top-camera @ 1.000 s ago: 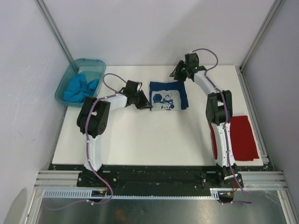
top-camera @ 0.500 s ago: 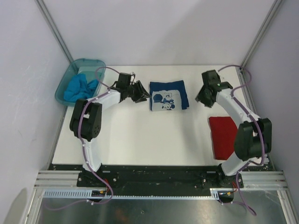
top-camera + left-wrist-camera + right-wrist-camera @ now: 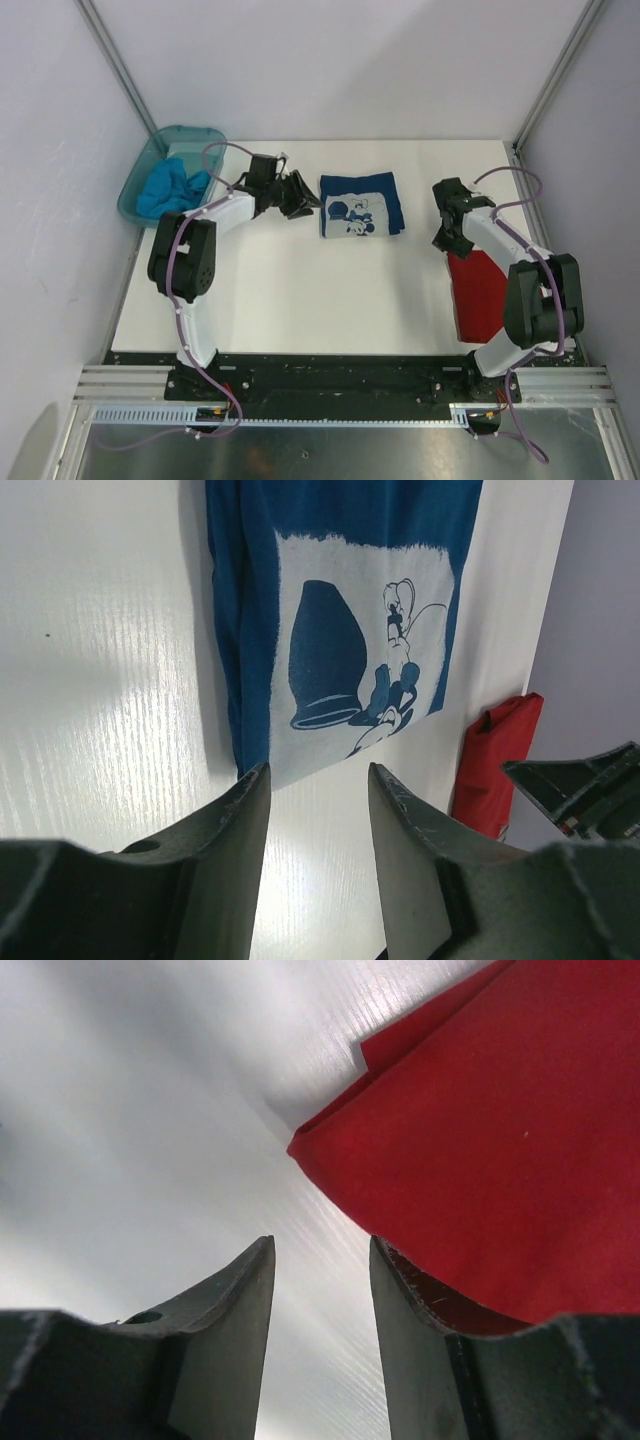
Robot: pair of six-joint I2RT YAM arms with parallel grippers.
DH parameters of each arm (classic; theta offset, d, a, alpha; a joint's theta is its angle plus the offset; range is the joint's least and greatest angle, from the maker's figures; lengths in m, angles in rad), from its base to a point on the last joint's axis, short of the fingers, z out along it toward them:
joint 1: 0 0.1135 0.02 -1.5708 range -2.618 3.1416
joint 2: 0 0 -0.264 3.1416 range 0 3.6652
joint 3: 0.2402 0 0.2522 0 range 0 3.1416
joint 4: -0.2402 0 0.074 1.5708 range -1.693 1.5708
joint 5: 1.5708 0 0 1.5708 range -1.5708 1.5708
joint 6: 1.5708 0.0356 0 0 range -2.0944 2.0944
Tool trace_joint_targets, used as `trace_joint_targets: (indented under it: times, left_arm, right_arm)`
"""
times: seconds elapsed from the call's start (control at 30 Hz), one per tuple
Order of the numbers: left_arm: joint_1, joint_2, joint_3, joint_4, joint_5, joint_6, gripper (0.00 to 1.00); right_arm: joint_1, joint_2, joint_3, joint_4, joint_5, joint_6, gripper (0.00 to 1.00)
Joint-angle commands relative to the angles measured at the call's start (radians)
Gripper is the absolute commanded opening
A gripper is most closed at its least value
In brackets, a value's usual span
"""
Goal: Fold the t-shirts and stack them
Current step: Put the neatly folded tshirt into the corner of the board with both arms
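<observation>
Left pincer [image 3: 318, 770] parted beside navy t-shirt [image 3: 345, 630], right pincer [image 3: 321, 1245] parted by red t-shirt [image 3: 480, 1140] corner

**Figure: White desk inside a pale-walled enclosure, seen from above.**

A white rectangular desk [image 3: 300, 300] stood within three plain, pale grey-lilac walls: a back wall [image 3: 330, 70], a left wall [image 3: 50, 200] and a right wall [image 3: 600, 200]. Slanting aluminium posts [image 3: 118, 65] ran up the two far corners. Along the desk's near edge lay ribbed aluminium rails [image 3: 340, 385], with a slotted white cable duct [image 3: 340, 422] just in front and a dull grey metal sheet [image 3: 330, 455] at the bottom of the view. The light was even and diffuse. In the wrist views the desk surface showed a fine linear grain and soft glare.
</observation>
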Motion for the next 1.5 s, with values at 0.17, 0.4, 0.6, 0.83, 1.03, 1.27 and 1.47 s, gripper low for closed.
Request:
trace_joint_targets:
  times: [0.17, 0.4, 0.6, 0.83, 1.03, 1.27, 1.47]
  left_arm:
    - [0.02, 0.011, 0.031, 0.007, 0.055, 0.032, 0.51]
    - [0.012, 0.056, 0.026, -0.023, 0.1, 0.064, 0.54]
    - [-0.016, 0.096, 0.025, -0.064, 0.076, 0.096, 0.55]
    - [-0.049, 0.136, 0.049, -0.09, 0.041, 0.102, 0.54]
    - [-0.074, 0.154, 0.064, -0.093, -0.006, 0.07, 0.47]
    - [-0.089, 0.142, 0.057, -0.092, -0.11, 0.015, 0.08]
    - [-0.067, 0.016, -0.035, -0.092, -0.253, -0.025, 0.0]
  right_arm:
    - [-0.016, 0.128, 0.003, 0.087, 0.067, -0.037, 0.47]
    - [-0.018, 0.171, 0.003, 0.1, 0.101, -0.057, 0.46]
    - [-0.019, 0.187, 0.004, 0.117, 0.094, -0.081, 0.29]
    - [-0.012, 0.184, 0.016, 0.127, 0.06, -0.083, 0.01]
    - [0.004, 0.185, 0.05, 0.131, 0.029, -0.075, 0.0]
    - [0.027, 0.199, 0.091, 0.15, -0.026, -0.054, 0.0]
    - [0.052, 0.236, 0.139, 0.156, -0.071, -0.033, 0.0]
